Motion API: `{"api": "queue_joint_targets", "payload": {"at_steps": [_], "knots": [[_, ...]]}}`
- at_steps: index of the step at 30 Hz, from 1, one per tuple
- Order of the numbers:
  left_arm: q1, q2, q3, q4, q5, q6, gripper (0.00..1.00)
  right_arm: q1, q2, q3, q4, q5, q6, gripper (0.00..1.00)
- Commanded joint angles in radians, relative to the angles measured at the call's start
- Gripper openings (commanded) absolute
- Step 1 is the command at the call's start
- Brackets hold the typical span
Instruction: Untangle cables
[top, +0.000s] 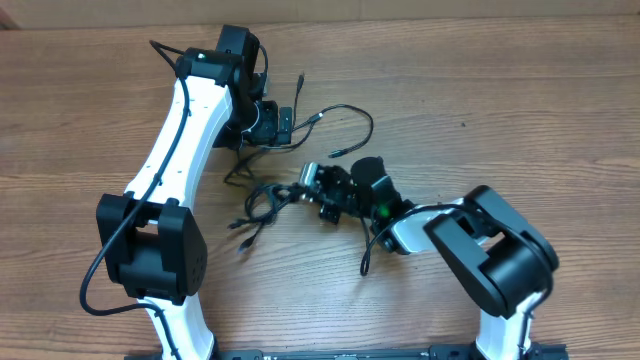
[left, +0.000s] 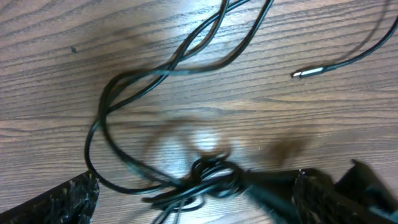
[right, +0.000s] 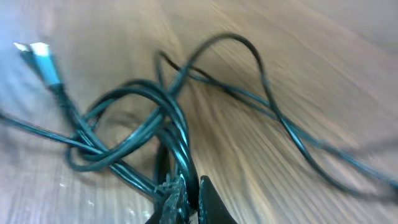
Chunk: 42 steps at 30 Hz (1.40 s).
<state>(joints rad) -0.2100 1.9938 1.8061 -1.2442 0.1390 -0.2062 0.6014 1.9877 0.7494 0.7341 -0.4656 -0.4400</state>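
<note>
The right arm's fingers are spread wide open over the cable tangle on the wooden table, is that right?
Not quite. The right gripper is not open. It is shut, and its fingers are pinching the cables of the tangle on the wooden table. The right wrist view shows this.

Item: cables (top: 265, 203) — thin, black, several strands, knotted clump w/ loose loops, held by right gripper; one strand arcs off separately — silver-tipped plug (left: 308, 73) lies free.
</note>
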Motion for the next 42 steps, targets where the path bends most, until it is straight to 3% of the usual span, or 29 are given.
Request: {"api": "queue_joint_targets", "payload": {"at_steps": [1, 8, 14, 23, 25, 28, 31, 35, 42], "knots": [[0.0, 0.0, 0.02, 0.0, 0.008, 0.012, 1.0, -0.084, -0.152, 0.005, -0.113, 0.106, 0.139, 0.04], [0.0, 0.0, 0.02, 0.0, 0.008, 0.012, 1.0, -0.13, -0.383, 0.005, -0.396, 0.319, 0.349, 0.04], [0.0, 0.0, 0.02, 0.0, 0.008, 0.012, 1.0, -0.13, -0.512, 0.005, -0.62, 0.348, 0.539, 0.04], [0.0, 0.0, 0.02, 0.0, 0.008, 0.012, 1.0, -0.131, -0.521, 0.005, -0.737, 0.41, 0.536, 0.04], [0.0, 0.0, 0.02, 0.0, 0.008, 0.012, 1.0, -0.13, -0.521, 0.005, -0.74, 0.413, 0.537, 0.21], [0.0, 0.0, 0.02, 0.0, 0.008, 0.012, 1.0, -0.13, -0.515, 0.005, -0.744, 0.412, 0.537, 0.71], [0.0, 0.0, 0.02, 0.0, 0.008, 0.012, 1.0, -0.13, -0.502, 0.004, -0.747, 0.372, 0.537, 0.94], [0.0, 0.0, 0.02, 0.0, 0.008, 0.012, 1.0, -0.13, -0.5, 0.004, -0.746, 0.33, 0.537, 1.0], [0.0, 0.0, 0.02, 0.0, 0.008, 0.012, 1.0, -0.13, -0.5, 0.003, -0.747, 0.331, 0.537, 1.0]]}}
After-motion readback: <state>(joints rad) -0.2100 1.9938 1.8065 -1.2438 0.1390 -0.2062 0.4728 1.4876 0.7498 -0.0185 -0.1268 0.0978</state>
